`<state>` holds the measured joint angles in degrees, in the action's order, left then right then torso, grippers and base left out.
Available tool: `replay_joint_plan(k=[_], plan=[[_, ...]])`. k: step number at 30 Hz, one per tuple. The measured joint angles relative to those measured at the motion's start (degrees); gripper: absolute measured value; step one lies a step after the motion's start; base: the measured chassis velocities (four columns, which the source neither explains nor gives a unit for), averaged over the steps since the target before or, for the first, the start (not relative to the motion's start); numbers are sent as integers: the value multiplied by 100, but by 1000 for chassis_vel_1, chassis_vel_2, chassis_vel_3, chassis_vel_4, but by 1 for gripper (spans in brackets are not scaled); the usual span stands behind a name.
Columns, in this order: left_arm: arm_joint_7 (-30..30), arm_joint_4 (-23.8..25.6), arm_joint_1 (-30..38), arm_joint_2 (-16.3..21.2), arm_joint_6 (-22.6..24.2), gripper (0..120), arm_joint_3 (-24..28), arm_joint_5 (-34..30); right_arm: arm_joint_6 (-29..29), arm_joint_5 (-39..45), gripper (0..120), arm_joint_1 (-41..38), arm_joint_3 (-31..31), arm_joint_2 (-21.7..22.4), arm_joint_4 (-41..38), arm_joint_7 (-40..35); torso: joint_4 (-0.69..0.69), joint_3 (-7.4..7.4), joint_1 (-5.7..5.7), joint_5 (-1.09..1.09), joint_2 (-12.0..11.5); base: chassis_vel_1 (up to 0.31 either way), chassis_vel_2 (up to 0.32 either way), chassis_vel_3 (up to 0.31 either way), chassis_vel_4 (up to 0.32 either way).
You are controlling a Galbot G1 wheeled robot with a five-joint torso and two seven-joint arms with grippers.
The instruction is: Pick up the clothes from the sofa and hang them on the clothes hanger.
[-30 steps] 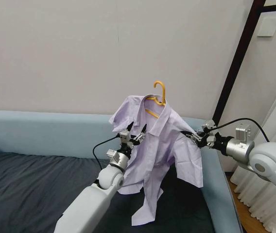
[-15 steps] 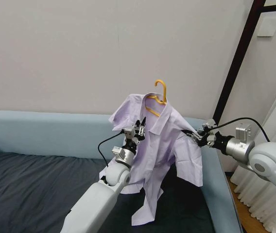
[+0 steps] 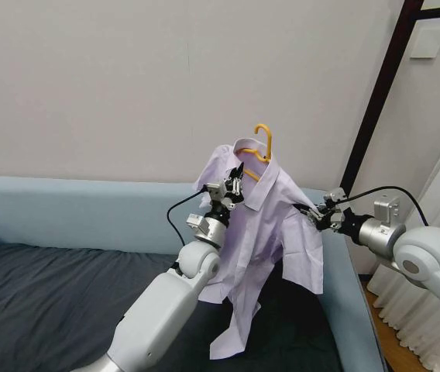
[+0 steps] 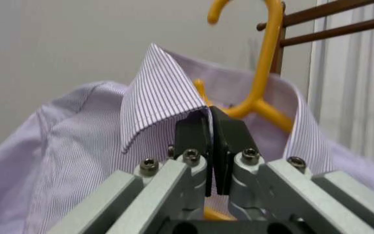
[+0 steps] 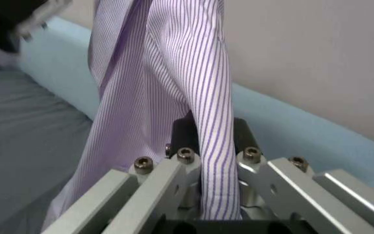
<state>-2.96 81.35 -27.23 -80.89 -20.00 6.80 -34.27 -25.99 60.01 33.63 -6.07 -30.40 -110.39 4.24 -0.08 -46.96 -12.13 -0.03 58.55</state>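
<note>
A lilac striped shirt (image 3: 270, 232) hangs on a yellow hanger (image 3: 262, 147), held up in the air above the right end of the sofa. My left gripper (image 3: 235, 184) is shut on the shirt's collar (image 4: 164, 97) just below the hanger's hook (image 4: 265, 53). My right gripper (image 3: 307, 213) is shut on the shirt's right shoulder and sleeve fabric (image 5: 206, 97). The shirt's tail droops down toward the seat.
The light blue sofa (image 3: 65, 213) with a dark seat cushion (image 3: 49, 302) runs across the lower view. A dark wooden rack post (image 3: 375, 101) rises at the right, with its rails (image 4: 330, 19) behind the hanger. White curtains (image 3: 437, 232) hang at the far right.
My left gripper has risen and moved right to close on the collar. The shirt and hanger have shifted a little to the right and upward; the left shoulder is now bunched.
</note>
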Motion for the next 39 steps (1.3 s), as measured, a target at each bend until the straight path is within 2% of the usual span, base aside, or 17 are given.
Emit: replay_joint_plan(k=[6, 10, 12, 16, 17, 19, 25, 31, 33, 39], plan=[[-56, -406, -87, -114, -57, 0, 61, 181, -114, 555, 2, -92, -49, 52, -169, -220, 2, 0, 0, 0, 0, 0, 0, 0, 0], [-197, -444, -111, -103, -135, 1, 74, 192, -207, 763, 2, -186, -73, 141, -270, -300, 1, 0, 0, -1, 0, 0, 0, 0, 0], [-254, -430, -125, -79, -160, 5, 77, 188, -260, 814, 2, -230, -73, 175, -311, -352, 0, 0, 0, -1, 0, 0, 0, 0, 0], [-375, -283, -291, 97, -346, 23, -20, 156, -497, 1015, 2, -455, -47, 313, -425, -569, 1, 0, 0, -1, 0, 0, 0, 0, 0], [-375, -283, -291, 97, -346, 23, -20, 156, -497, 1015, 2, -455, -47, 313, -425, -569, 1, 0, 0, -1, 0, 0, 0, 0, 0], [-375, -174, -439, 239, -432, 32, -94, 144, -561, 1065, 2, -568, -24, 371, -444, -594, 1, 0, 0, -2, 0, 0, 0, 0, 0], [-124, 104, -764, 562, -511, 54, -199, -55, -643, 1074, 2, -809, 23, 414, -468, -598, 2, 0, 0, -2, 0, 0, 0, 0, 0], [46, 239, -904, 578, -538, 77, -270, -189, -745, 1032, 2, -1103, 78, 373, -489, -615, 0, 0, 0, 0, 0, 0, 0, 0, 0], [-111, 242, -1024, 531, -515, 85, -366, -131, -819, 1142, 2, -1271, 78, 385, -483, -688, 0, 0, 0, 0, 0, 0, 0, 0, 0], [-394, 203, -1436, 501, -393, 99, -553, 33, -1144, 1791, 2, -1509, 12, 489, -573, -1192, 1, 0, 0, -1, 0, 0, 0, 0, 0]])
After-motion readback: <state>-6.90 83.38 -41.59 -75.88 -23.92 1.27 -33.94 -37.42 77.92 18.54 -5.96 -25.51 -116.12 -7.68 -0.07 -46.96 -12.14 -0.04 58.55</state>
